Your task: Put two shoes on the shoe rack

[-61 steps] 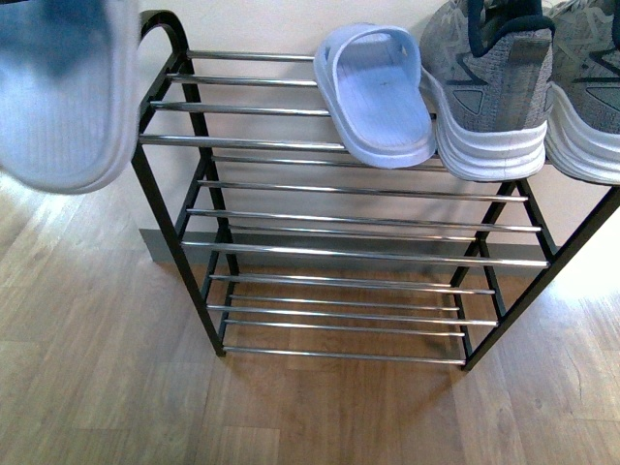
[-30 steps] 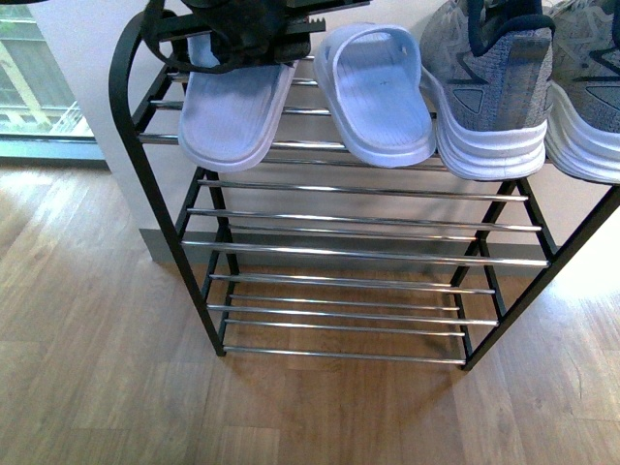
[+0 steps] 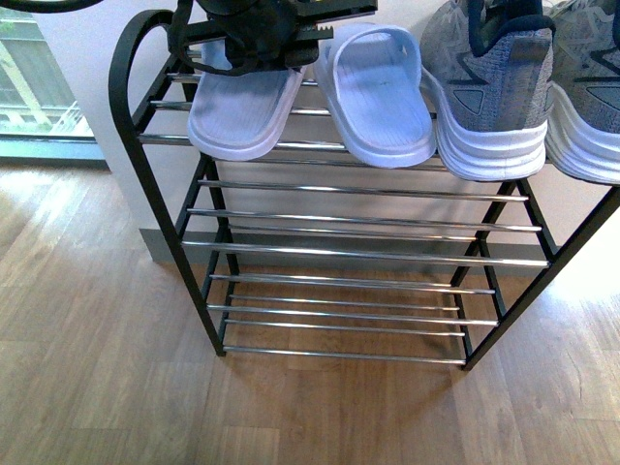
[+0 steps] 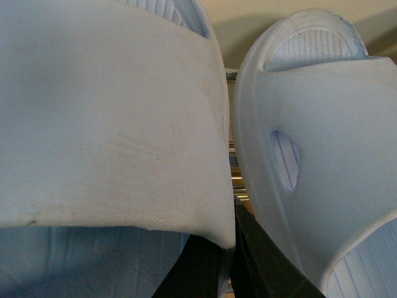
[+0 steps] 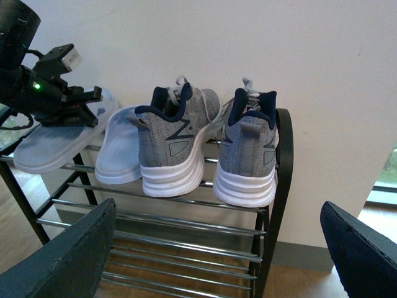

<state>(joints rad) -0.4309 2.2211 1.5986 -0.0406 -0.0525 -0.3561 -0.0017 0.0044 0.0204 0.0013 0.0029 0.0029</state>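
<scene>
Left hand [image 3: 254, 39] of mine pinches the strap of a pale blue slide [image 3: 242, 111] on the top tier of the shoe rack [image 3: 145, 184], its fingers pressed onto the foam. Behind the hand, the tall black rack with chrome bars stands on a wood floor [image 3: 97, 387] against a pale wall [image 5: 279, 43]. On that same top tier the two grey knit sneakers [image 5: 173, 149] sit side by side at my right end, heels toward me, white soles resting on the bars. Between them and the held slide lies a second blue slide [image 3: 378, 97], just beside both. My right hand [image 5: 217, 248] hangs well back from the rack, its two dark fingers [image 5: 62, 254] spread wide with nothing between them.
</scene>
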